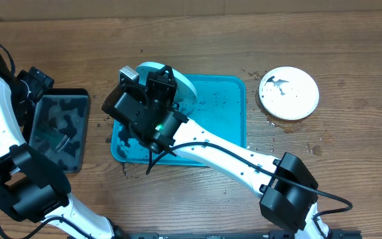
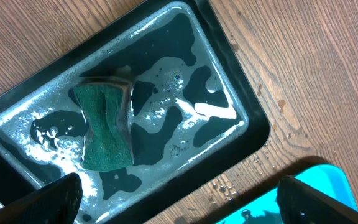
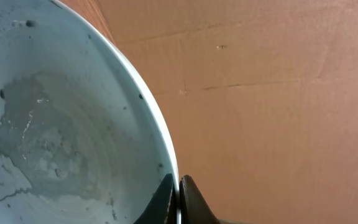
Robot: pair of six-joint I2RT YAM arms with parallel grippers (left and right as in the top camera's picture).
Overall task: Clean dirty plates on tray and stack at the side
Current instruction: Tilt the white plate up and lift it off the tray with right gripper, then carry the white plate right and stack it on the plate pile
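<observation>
My right gripper (image 3: pixel 179 193) is shut on the rim of the light blue plate (image 3: pixel 61 124) and holds it tilted up; the plate shows grey smears and dark specks. In the overhead view this plate (image 1: pixel 184 85) sits over the far left part of the turquoise tray (image 1: pixel 227 113), mostly under my right arm. A white plate (image 1: pixel 288 93) with black smears lies on the table to the right of the tray. The pale yellow-green plate is out of view. My left gripper (image 2: pixel 179 202) is open and empty above the far part of a black tray.
The black tray (image 2: pixel 241 134) holds soapy water and a green sponge (image 2: pixel 104 127); it lies left of the turquoise tray (image 2: pixel 328 180) in the overhead view (image 1: pixel 78 143). Dark crumbs and water drops lie on the turquoise tray and the wooden table. A cardboard wall stands behind.
</observation>
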